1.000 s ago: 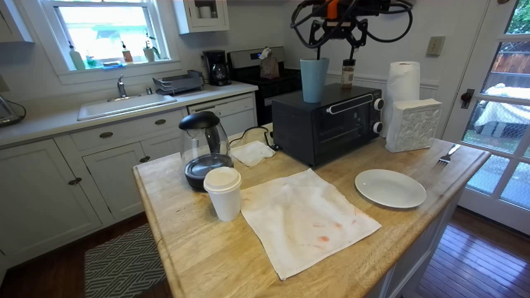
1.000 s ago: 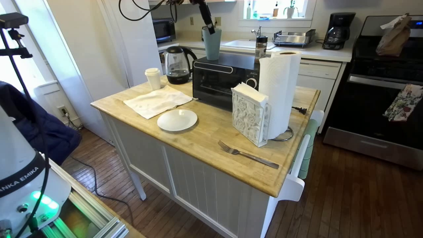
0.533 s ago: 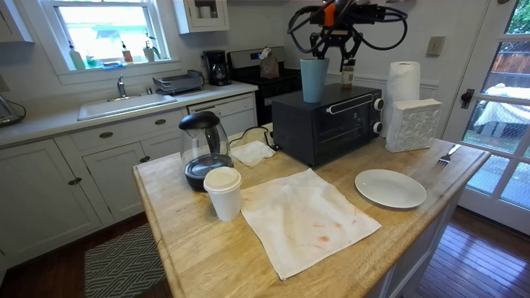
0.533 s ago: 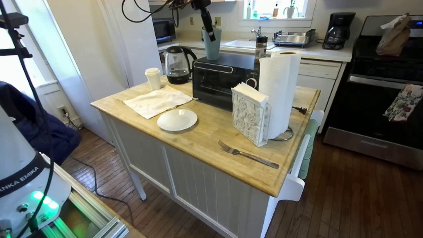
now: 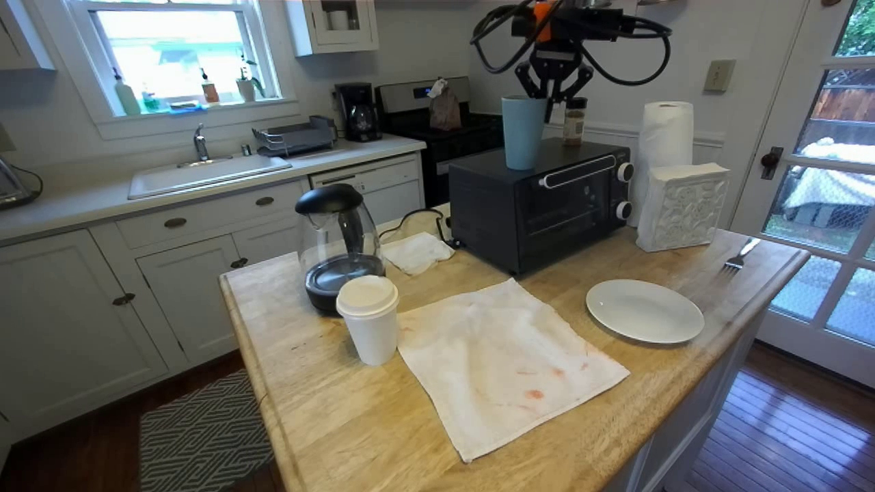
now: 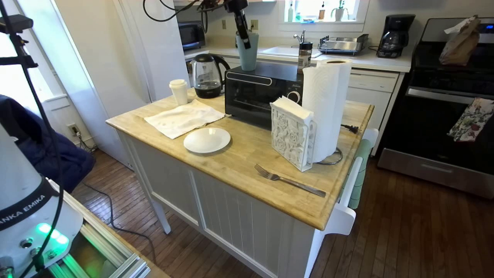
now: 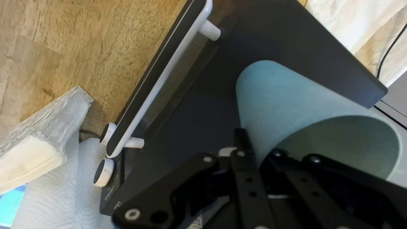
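Right, the tool (image 5: 547,106) is clenched at the rim of the light blue cup (image 5: 523,137), pinching its wall: one finger sits inside the mouth, the other lies against the outside, as the wrist view shows. And the cup itself? Upright, base down on top of the black toaster oven (image 5: 540,212), towards its left end. Over to the right on that same top stands a spice jar (image 5: 574,123) with a dark cap, near the tool yet apart from it. Farther right, a paper towel roll (image 5: 667,133) stands on the far side of a white napkin holder (image 5: 682,210). Now, in an exterior view, down the near side of the worktop (image 5: 342,424): a stained white cloth (image 5: 506,362) lies flat, a white plate (image 5: 644,313) sits just to its right, and a fork (image 5: 742,254) lies farther right still, close to the edge. Out left, a lidded paper cup (image 5: 369,321) stands just in front of a glass kettle (image 5: 348,249).
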Robot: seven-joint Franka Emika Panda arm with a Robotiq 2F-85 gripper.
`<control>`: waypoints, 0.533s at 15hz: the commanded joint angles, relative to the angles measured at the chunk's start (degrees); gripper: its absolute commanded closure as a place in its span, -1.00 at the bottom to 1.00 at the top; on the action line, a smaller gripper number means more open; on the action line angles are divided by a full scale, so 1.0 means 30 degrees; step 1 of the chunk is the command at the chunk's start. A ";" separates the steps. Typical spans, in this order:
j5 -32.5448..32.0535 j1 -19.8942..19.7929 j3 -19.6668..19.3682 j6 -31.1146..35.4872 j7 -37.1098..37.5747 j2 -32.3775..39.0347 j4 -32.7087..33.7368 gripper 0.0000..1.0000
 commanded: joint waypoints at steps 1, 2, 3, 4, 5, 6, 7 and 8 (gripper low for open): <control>0.1022 -0.0170 -0.0034 -0.0033 -0.0627 -0.0215 0.0034 0.97; 0.1201 -0.0190 -0.0017 -0.0055 -0.0682 -0.0359 -0.0096 0.97; 0.1273 -0.0172 -0.0016 -0.0063 -0.0710 -0.0490 -0.0208 0.97; 0.1346 -0.0126 0.0005 -0.0115 -0.0751 -0.0714 -0.0401 0.97; 0.1376 -0.0064 0.0025 -0.0124 -0.0821 -0.1075 -0.0739 0.97; 0.1364 -0.0012 0.0032 -0.0234 -0.0870 -0.1339 -0.0954 0.97; 0.1063 0.0108 -0.0057 -0.0302 -0.0709 -0.1662 -0.1237 0.97; 0.1037 0.0129 -0.0051 -0.0623 -0.0746 -0.1937 -0.1360 0.97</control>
